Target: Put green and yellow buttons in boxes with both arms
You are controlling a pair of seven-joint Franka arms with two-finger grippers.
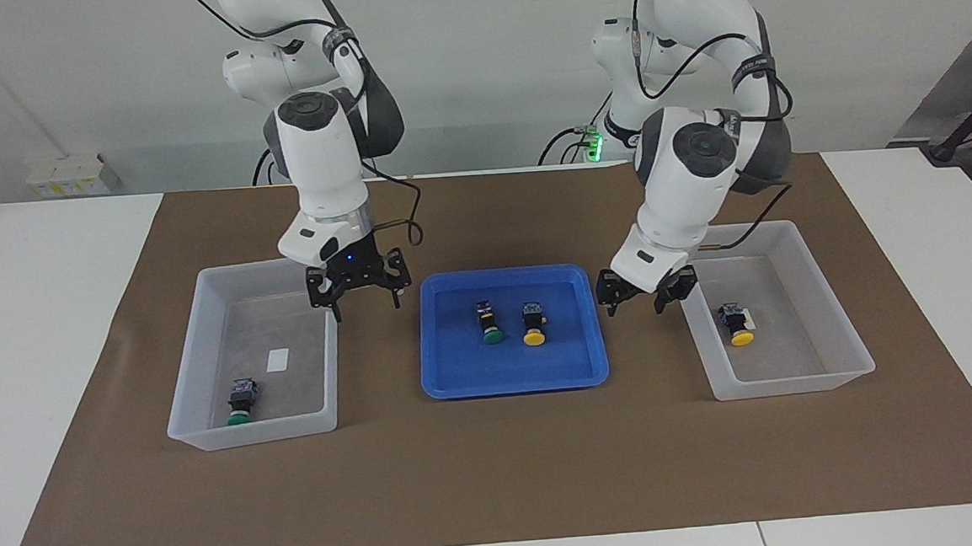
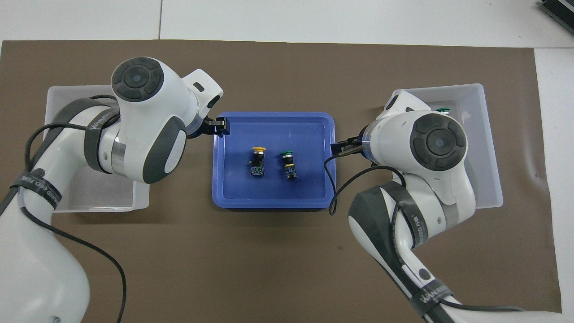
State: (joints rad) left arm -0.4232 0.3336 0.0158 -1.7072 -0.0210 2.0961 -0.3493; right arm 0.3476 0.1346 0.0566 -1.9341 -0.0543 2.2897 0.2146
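A green button (image 1: 490,322) and a yellow button (image 1: 533,323) lie side by side in the blue tray (image 1: 458,376); both also show in the overhead view, green (image 2: 288,163) and yellow (image 2: 258,160). Another green button (image 1: 241,402) lies in the box (image 1: 196,358) at the right arm's end. Another yellow button (image 1: 738,325) lies in the box (image 1: 824,286) at the left arm's end. My right gripper (image 1: 365,301) is open and empty over the gap between its box and the tray. My left gripper (image 1: 635,302) is open and empty over the gap between the tray and its box.
Boxes and tray stand in a row on a brown mat (image 1: 498,475) on the white table. In the overhead view the arms cover much of both boxes (image 2: 486,134) (image 2: 56,103).
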